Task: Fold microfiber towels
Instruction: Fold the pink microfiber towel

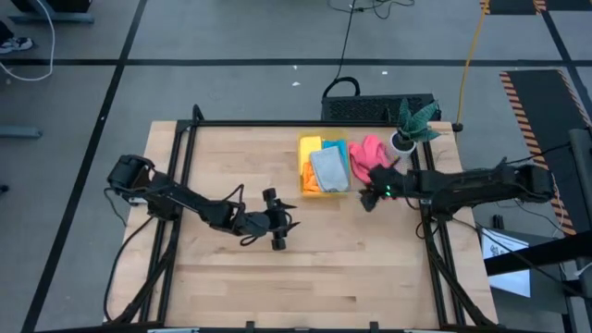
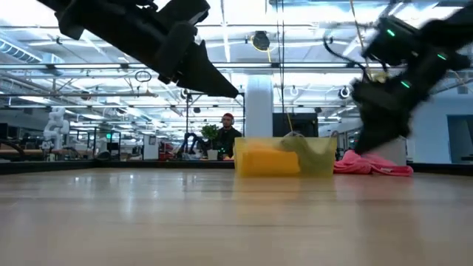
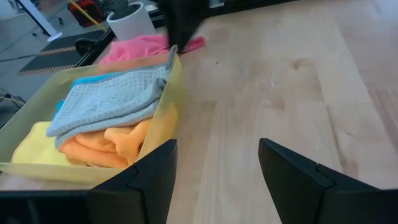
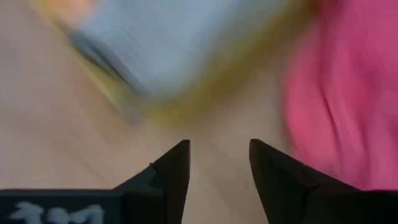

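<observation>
R gripper (image 1: 370, 196) fingers apart, empty, btwn pink towel (image 1: 367, 155) & yellow bin (image 1: 302, 176); L gripper (image 1: 278, 239) half open, empty, mid-table

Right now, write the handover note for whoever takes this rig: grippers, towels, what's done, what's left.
Left gripper: open, empty, hovering over bare table near the middle.
Right gripper: fingers apart, holding nothing, between the bin and the pink towel.
Yellow bin: holds the grey towel on top, over the blue towel, orange towel and yellow towel.
Pink towel: crumpled on the table beside the bin, next to the plant.
Done: four towels in the bin.
Left: fold the pink one.
</observation>
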`<state>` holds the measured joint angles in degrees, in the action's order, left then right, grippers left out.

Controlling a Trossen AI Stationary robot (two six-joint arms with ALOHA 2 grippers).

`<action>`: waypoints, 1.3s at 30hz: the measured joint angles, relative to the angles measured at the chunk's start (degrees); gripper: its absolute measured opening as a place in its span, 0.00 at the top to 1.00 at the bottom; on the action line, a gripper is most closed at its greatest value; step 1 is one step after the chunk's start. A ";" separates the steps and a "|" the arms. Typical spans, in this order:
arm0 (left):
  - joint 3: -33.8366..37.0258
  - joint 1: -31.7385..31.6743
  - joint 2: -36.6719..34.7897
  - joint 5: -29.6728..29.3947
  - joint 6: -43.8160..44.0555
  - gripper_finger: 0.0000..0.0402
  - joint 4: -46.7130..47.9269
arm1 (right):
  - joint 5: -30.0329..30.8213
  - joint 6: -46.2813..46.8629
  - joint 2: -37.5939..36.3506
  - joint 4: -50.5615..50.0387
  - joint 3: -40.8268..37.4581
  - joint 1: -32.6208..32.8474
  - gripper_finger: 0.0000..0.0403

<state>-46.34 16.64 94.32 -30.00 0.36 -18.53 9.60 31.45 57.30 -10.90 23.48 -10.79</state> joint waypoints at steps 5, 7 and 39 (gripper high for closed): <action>0.01 -0.52 0.26 -0.01 0.15 0.43 0.30 | 2.64 7.72 -5.68 -2.94 -9.38 2.67 0.67; 0.01 -0.65 0.26 -0.02 0.36 0.43 0.20 | 2.52 7.99 -7.62 -2.47 -11.01 2.80 0.70; 0.01 -0.70 0.28 0.02 1.91 0.43 0.45 | 9.80 9.04 -14.58 -7.18 -15.02 2.40 0.96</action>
<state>-46.33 15.94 94.61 -29.98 2.27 -18.09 19.41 40.49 42.72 -18.08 8.46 -8.38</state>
